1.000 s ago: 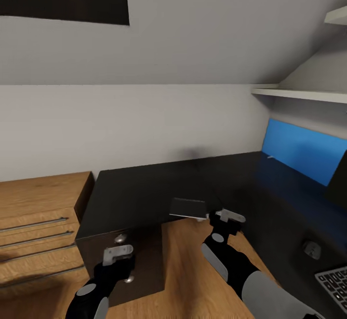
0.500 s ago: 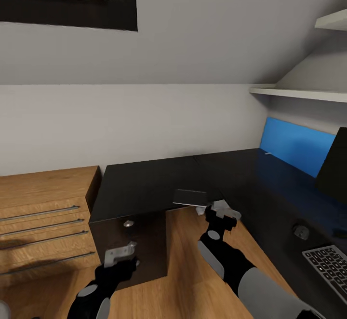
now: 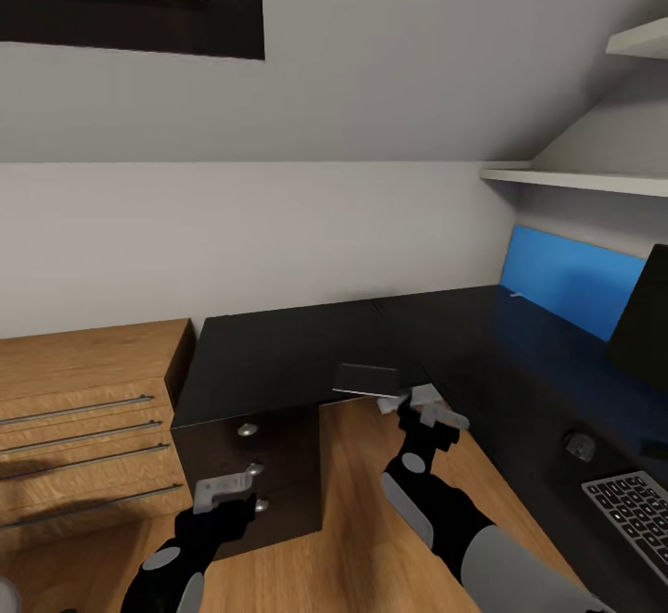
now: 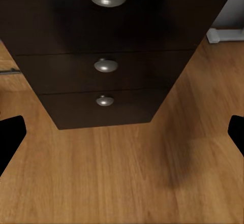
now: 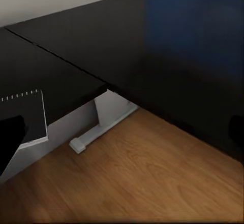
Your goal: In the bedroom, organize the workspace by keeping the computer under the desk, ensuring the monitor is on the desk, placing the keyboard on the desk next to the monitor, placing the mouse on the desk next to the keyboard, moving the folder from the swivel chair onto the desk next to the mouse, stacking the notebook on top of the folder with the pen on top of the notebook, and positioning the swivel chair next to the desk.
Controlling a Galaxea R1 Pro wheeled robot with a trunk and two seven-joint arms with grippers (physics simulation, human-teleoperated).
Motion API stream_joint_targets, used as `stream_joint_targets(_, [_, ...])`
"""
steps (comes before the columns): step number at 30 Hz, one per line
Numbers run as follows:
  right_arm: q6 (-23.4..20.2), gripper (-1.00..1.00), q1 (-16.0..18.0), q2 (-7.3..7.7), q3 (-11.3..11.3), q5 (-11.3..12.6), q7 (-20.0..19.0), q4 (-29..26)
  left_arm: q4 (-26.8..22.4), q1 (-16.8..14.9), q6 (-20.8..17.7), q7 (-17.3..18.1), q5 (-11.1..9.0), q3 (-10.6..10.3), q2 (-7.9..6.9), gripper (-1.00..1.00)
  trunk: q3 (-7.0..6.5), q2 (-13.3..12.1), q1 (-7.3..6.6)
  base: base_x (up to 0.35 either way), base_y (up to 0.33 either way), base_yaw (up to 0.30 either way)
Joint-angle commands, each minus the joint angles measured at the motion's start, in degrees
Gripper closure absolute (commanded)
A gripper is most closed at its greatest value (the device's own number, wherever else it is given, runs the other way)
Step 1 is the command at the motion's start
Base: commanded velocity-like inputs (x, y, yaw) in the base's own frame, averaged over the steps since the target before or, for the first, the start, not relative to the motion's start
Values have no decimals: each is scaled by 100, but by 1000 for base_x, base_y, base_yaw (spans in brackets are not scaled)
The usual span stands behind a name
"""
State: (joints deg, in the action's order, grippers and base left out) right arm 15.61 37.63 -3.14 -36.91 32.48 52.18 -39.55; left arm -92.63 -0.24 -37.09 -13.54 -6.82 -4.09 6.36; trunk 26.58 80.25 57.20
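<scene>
Right gripper open wide beside notebook at desk edge; left gripper open wide facing 3 drawers. Keyboard, monitor at right.

Two robot arms reach forward from the bottom of the head view, each black with grey panels. The left arm rises from the lower left corner, its forearm angled up and slightly inward, ending in the left gripper, whose pale grey fingers point forward. In the left wrist view its two black fingertips sit at opposite edges, spread wide with nothing between them. The right arm enters from the lower right, a thick grey upper segment narrowing to a black wrist, and ends higher up in the right gripper, fingers likewise wide apart and empty
</scene>
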Motion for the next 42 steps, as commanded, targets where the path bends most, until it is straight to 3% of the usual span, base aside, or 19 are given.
stream_joint_targets(1, [66, -100, -25, 3, -35, 50, 26, -13, -8, -2, -19, -51, -60, -5, -6, -100, 6, 4, 0, 0, 0, 0])
stream_joint_targets(9, [323, -100, -175, -2, -41, 49, 42, -115, -17, -2, -7, -52, -57, -8, -28, -100, 6, 4, 0, 0, 0, 0])
stream_joint_targets(20, [325, -100, -300, 8, -41, 49, 56, -553, -15, -2, -16, -58, -53, 22, -51, -100, 6, 4, 0, 0, 0, 20])
stream_joint_targets(42, [320, -100, -331, 0, -55, 64, 56, -580, -11, -2, -15, -62, -52, 27, -64, -100, 40, 4, 0, 0, -103, 256])
